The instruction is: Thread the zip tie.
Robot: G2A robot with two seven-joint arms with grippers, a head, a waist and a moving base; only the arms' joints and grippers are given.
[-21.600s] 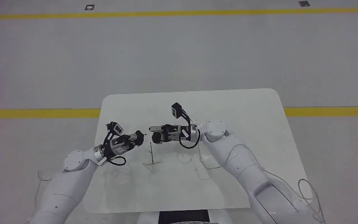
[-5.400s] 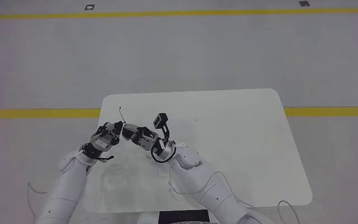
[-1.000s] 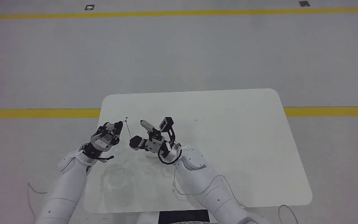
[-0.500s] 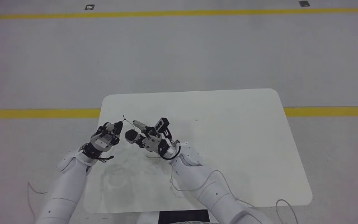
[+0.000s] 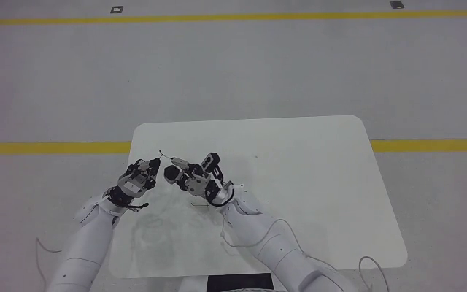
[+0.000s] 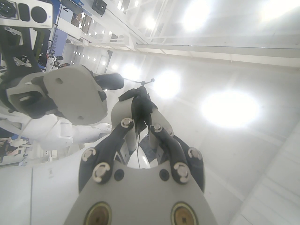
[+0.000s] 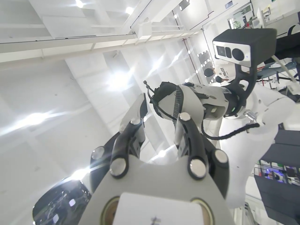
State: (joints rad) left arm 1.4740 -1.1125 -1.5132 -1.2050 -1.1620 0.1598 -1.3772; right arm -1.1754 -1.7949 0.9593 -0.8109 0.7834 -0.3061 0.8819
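Our left gripper was clenched on the zip tie, held above the table with its head poking free; our right gripper hung just beside, released, likely to catch that end for threading

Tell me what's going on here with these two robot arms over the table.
The robot is working on threading a zip tie above a white table. Its left hand is shut on the black tie, and the tie's head end sticks out past the fingertips. The right hand is open and sits close beside the left one, right by the tie. Whether the tail has gone through the head cannot be told.
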